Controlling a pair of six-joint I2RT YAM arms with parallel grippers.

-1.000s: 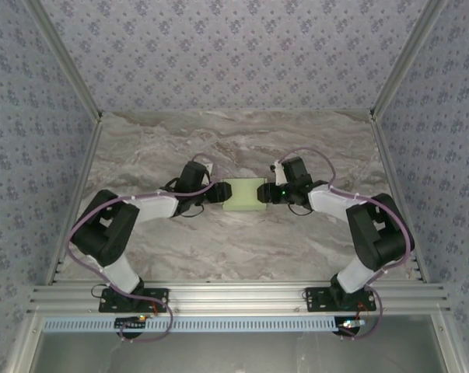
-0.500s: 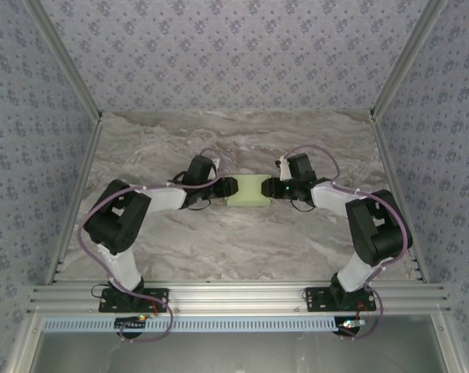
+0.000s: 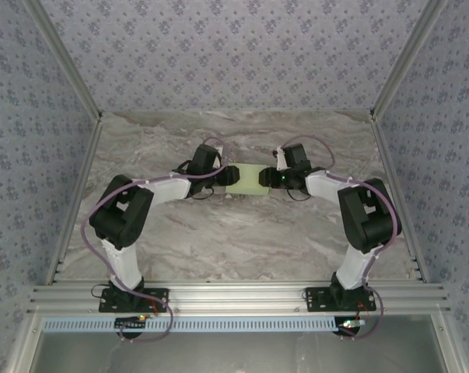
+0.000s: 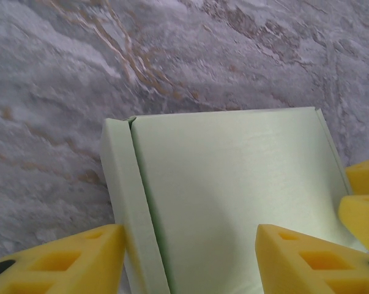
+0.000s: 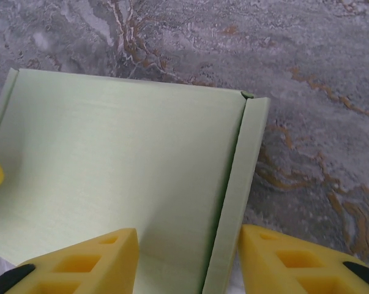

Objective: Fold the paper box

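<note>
The pale green paper box (image 3: 248,177) lies flat at mid-desk (image 3: 242,233) between the left gripper (image 3: 232,176) and right gripper (image 3: 263,179), each with jaws apart astride a folded edge strip, with bare marble open all around.

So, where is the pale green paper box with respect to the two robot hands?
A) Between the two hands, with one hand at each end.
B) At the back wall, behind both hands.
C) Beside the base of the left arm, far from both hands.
A: in the top view the pale green paper box sits between the left hand and the right hand, one at each end of it.
</note>
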